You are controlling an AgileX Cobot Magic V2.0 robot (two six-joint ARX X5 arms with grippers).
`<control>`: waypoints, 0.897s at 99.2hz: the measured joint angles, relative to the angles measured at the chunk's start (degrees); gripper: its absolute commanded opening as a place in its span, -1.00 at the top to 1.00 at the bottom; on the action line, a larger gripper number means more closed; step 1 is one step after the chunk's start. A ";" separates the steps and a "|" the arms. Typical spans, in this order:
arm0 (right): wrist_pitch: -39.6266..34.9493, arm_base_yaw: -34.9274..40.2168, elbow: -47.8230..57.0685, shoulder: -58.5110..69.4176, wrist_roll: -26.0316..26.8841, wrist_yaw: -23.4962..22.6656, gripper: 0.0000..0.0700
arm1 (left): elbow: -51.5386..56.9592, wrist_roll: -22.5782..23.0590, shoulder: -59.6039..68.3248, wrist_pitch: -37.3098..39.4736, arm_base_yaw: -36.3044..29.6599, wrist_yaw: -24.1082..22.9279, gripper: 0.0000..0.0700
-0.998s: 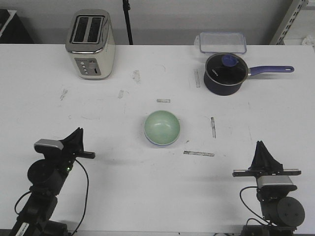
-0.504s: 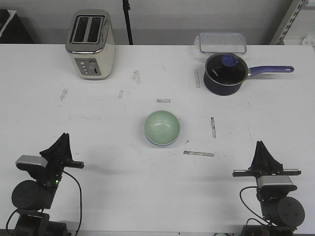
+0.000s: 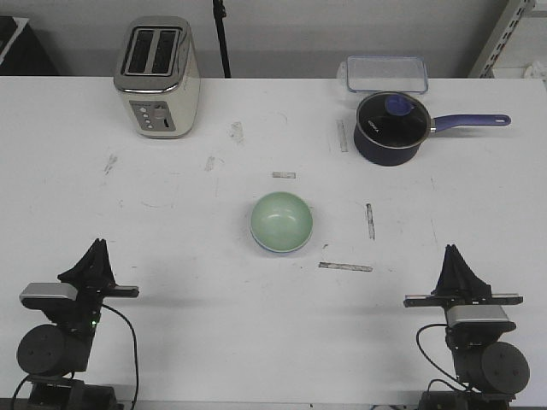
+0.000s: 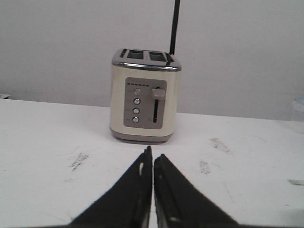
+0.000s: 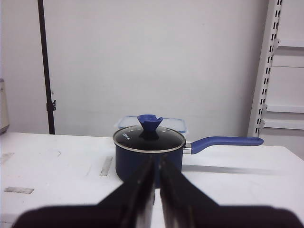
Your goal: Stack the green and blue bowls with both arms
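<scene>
Scanning from the left of my front camera, I see the left gripper (image 3: 94, 248) moving near the table's front-left corner, its fingers (image 4: 137, 185) pressed together with only a hairline slit between them, holding nothing and pointing away from me. Straight beyond it, at the far left of the white table (image 3: 188, 325), stands a cream two-slot toaster (image 3: 157, 77), upright, its control panel with buttons and lever facing the left wrist camera (image 4: 146, 101). A thin black pole (image 3: 221, 38) rises behind the table just right of the toaster. Moving to the middle, the green bowl (image 3: 281, 222) sits alone near the table's centre, open side up, well apart from both arms; a thin bluish edge shows under its lower rim, but I cannot tell whether that is the blue bowl nested beneath it. Short strips of grey tape (image 3: 345, 266) lie around it on the scuffed surface. Further right at the back, a dark navy saucepan (image 3: 391, 128) with a glass lid points its purple handle to the right, and a clear plastic container (image 3: 386, 73) lies just behind it, touching or nearly so. At the front right, the right gripper (image 3: 452, 256) hovers well above the table with its fingers (image 5: 140, 190) closed against each other, empty, aimed toward the saucepan (image 5: 149, 152).
</scene>
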 measured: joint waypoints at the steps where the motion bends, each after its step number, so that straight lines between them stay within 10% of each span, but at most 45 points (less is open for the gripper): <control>1: 0.00 0.00 0.00 0.00 0.00 -0.02 0.96 | -0.15 0.35 -0.15 0.00 0.17 0.00 0.99; 89: 0.00 0.00 0.00 0.00 0.00 0.00 0.96 | -16.37 4.04 -13.86 1.49 3.19 0.46 0.99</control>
